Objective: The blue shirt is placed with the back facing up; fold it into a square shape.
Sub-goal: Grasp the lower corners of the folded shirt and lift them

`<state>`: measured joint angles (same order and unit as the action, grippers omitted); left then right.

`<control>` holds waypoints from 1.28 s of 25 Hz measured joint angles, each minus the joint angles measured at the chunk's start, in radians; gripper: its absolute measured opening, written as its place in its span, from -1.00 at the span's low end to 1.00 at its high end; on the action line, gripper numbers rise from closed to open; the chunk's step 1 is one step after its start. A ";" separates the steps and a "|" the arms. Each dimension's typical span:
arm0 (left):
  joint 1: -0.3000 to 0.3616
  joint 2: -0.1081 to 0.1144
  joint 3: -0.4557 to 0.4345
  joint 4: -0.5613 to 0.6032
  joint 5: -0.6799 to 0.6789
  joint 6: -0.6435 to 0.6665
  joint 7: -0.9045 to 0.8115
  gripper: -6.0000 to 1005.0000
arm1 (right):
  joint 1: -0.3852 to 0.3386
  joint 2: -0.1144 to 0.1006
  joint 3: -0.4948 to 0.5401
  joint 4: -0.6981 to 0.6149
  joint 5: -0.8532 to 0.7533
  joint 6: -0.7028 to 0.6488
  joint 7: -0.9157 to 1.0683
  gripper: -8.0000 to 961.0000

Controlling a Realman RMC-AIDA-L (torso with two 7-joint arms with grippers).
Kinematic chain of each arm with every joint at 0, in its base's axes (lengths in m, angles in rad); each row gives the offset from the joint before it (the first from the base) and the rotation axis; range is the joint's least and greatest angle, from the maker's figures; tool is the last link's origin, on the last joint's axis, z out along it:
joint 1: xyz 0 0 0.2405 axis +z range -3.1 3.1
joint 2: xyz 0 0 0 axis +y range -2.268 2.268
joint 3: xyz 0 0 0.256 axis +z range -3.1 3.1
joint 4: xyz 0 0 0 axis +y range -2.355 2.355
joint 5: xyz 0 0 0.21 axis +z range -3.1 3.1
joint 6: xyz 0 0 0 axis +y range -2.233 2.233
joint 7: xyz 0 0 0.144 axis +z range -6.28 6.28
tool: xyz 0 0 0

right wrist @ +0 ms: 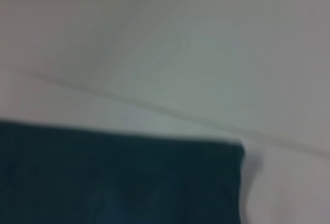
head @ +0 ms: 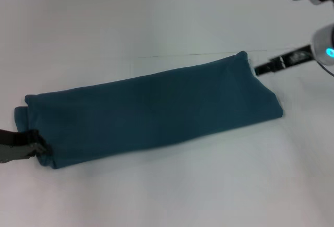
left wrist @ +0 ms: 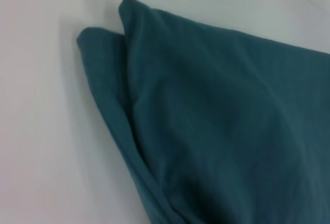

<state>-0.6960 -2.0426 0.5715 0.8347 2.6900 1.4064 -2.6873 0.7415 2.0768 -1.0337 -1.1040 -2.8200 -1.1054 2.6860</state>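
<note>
Shirt (head: 151,115) lies as a long folded strip on the table (head: 156,18), between both grippers. Left gripper (head: 37,148) touches its near-left corner, right gripper (head: 257,70) hovers near its far-right corner; cannot tell either's opening or the left's hold. Risk: an uneven lift skews the layers. No writing visible.

Plain white table (head: 156,23), one thin seam line (right wrist: 154,108) across its surface

Left claw (head: 36,148) cut off by head view's edge; right claw (head: 257,70) tips too small to read; blue shirt (head: 151,113) cropped in both wrist views.
</note>
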 joint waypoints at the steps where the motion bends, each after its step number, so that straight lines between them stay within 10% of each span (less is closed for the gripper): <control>1: 0.000 0.001 0.001 0.000 0.000 0.002 0.011 -0.84 | -0.012 -0.003 0.004 -0.017 -0.003 -0.039 0.016 0.93; 10: -0.005 0.005 0.005 0.001 0.001 0.009 0.081 -0.85 | -0.076 -0.007 0.080 -0.012 -0.002 -0.195 0.026 0.92; 32: -0.011 -0.001 0.007 -0.004 -0.001 0.007 0.096 -0.85 | -0.035 0.009 0.092 0.222 0.028 0.066 -0.013 0.91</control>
<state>-0.7072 -2.0435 0.5783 0.8305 2.6890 1.4130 -2.5915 0.7062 2.0859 -0.9419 -0.8824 -2.7918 -1.0393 2.6729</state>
